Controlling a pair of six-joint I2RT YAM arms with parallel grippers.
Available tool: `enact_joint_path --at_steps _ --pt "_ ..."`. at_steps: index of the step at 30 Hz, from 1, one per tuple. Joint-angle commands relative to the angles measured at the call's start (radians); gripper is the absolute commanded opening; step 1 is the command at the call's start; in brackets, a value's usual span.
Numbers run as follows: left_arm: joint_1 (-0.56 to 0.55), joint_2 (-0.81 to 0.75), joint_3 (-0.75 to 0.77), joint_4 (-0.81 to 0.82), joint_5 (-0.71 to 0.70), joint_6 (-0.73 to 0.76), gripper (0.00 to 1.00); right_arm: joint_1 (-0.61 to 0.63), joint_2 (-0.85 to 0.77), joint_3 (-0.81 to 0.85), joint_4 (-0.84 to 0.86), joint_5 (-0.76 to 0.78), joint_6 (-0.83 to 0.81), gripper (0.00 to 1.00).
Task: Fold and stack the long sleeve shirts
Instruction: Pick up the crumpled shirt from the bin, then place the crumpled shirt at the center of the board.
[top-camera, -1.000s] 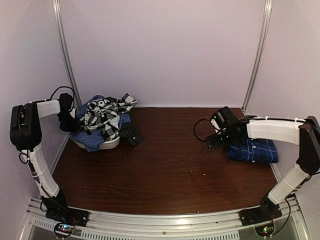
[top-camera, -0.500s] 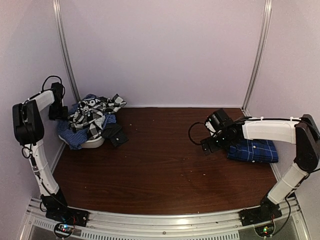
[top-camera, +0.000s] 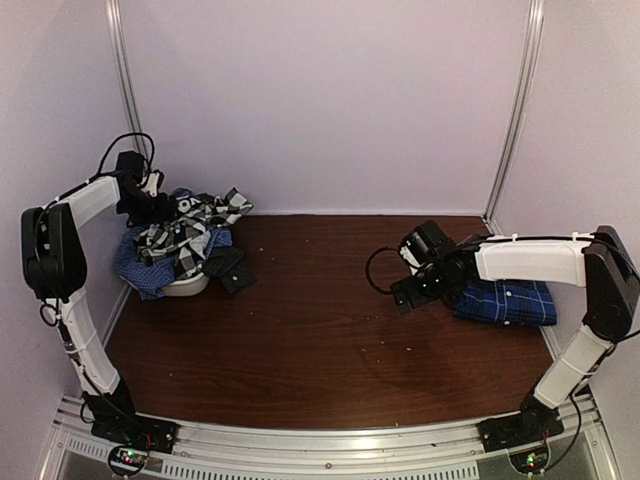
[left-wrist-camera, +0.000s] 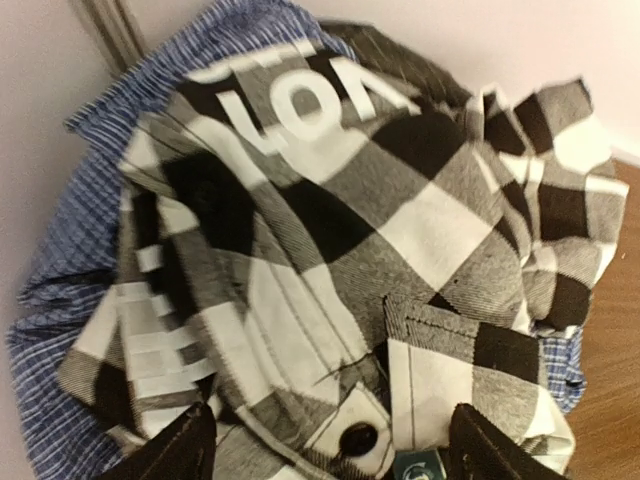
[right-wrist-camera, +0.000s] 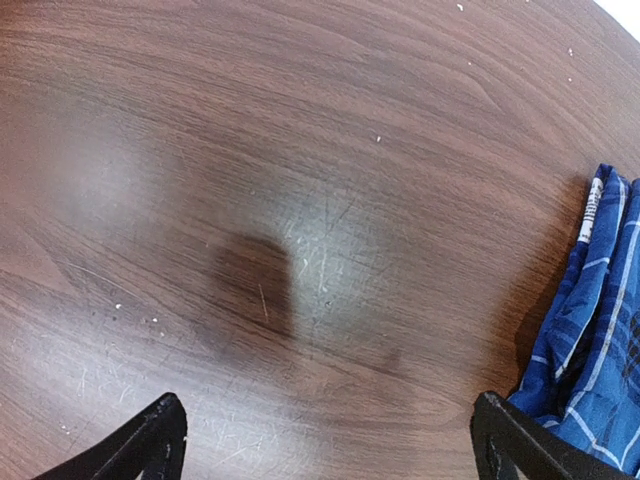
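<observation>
Our left end effector is released now. Its jaws stand wide apart over the black-and-white check shirt and grasp nothing, whereas a second ago they were clenched at the edge of that heap. Meanwhile the heap and the white basin under it have slid toward the left wall. The check shirt lies crumpled on top of the basin at the far left of the worktop, with a blue checked cloth below it.

Our right end effector is also released and empty, over bare wood. It has drifted leftward, away from the folded blue shirt, which rests flat at the far right of the worktop.

We judge that one shirt is finished and set down. The left arm seems to be lining up a fresh grasp on the check shirt, which is not yet lifted, spread or folded.
</observation>
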Motion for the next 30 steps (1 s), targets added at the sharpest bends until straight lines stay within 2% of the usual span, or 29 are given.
enact_joint_path --at_steps 1,4,8,9,11,16,20,27,30 --pt "-0.013 0.101 -0.002 0.026 0.037 -0.022 0.76 0.016 -0.009 0.012 -0.015 0.032 0.028 1.00" --pt "-0.026 0.112 0.005 0.019 0.028 -0.032 0.52 0.020 -0.028 -0.006 -0.014 0.035 0.036 1.00" --pt "-0.041 -0.016 -0.077 0.134 0.080 -0.054 0.17 0.029 -0.044 -0.019 -0.014 0.038 0.049 1.00" --pt "-0.043 -0.056 -0.101 0.166 0.117 -0.060 0.09 0.030 -0.048 -0.022 -0.015 0.039 0.051 1.00" --pt "-0.049 -0.140 -0.128 0.195 0.185 -0.076 0.01 0.033 -0.059 -0.026 -0.018 0.045 0.054 1.00" --pt "-0.090 -0.370 -0.115 0.238 0.391 -0.131 0.00 0.033 -0.097 -0.037 -0.036 0.081 0.063 1.00" --pt "-0.262 -0.449 -0.036 0.281 0.498 -0.238 0.00 0.015 -0.134 -0.033 -0.028 0.093 0.063 1.00" --pt "-0.696 -0.387 0.171 0.306 0.502 -0.289 0.00 -0.135 -0.292 -0.017 0.000 -0.012 0.068 1.00" --pt "-0.799 -0.318 0.192 0.295 0.513 -0.277 0.00 -0.203 -0.377 -0.026 0.020 -0.061 0.067 1.00"
